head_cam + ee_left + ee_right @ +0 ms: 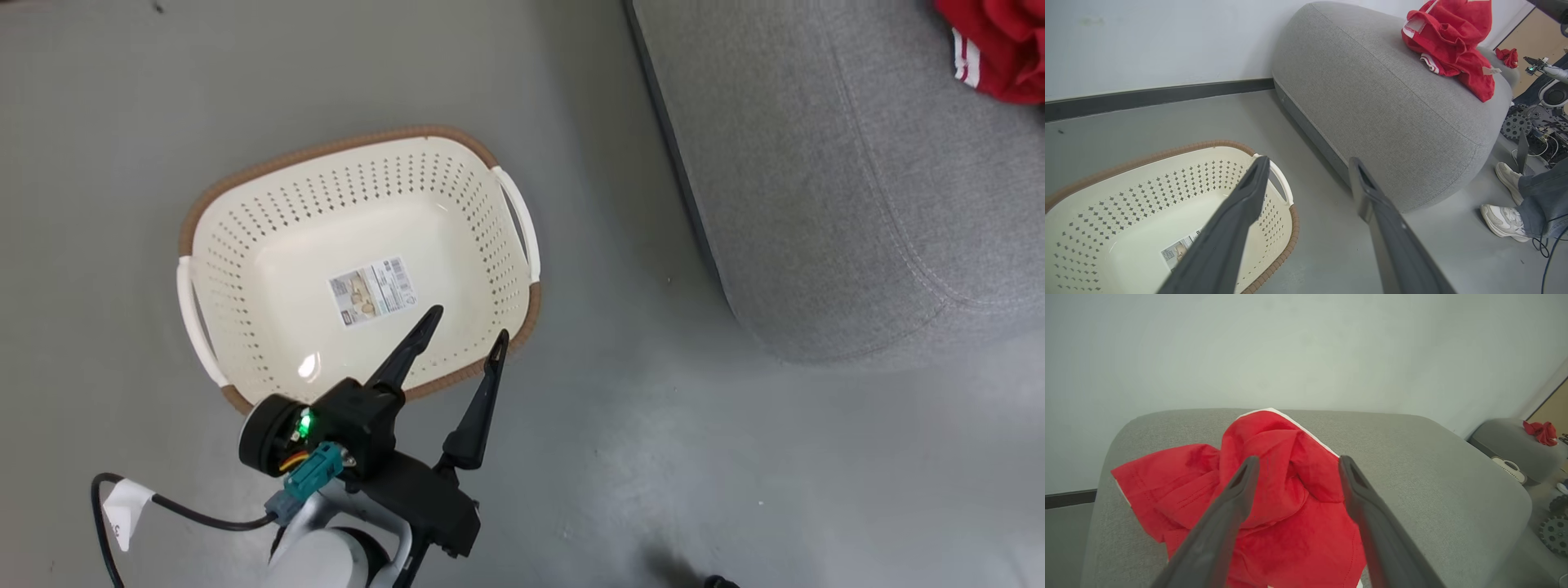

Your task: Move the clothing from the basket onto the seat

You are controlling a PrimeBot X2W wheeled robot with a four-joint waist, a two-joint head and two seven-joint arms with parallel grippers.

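Clothing [1286, 510] red, crumpled, white-trimmed

My fingers [1220, 522]: two dark ones, spread wide apart, tips over the red heap.
Clothing [1290, 514]: bright red, crumpled in a mound, white trim along its top edge, lying on the seat.
Seat [1433, 469]: grey woven cushion with rounded corners.
Wall [1290, 347]: pale and plain, behind the seat.
Far right: another grey cushion [1498, 437] carrying a small red cloth [1541, 432].
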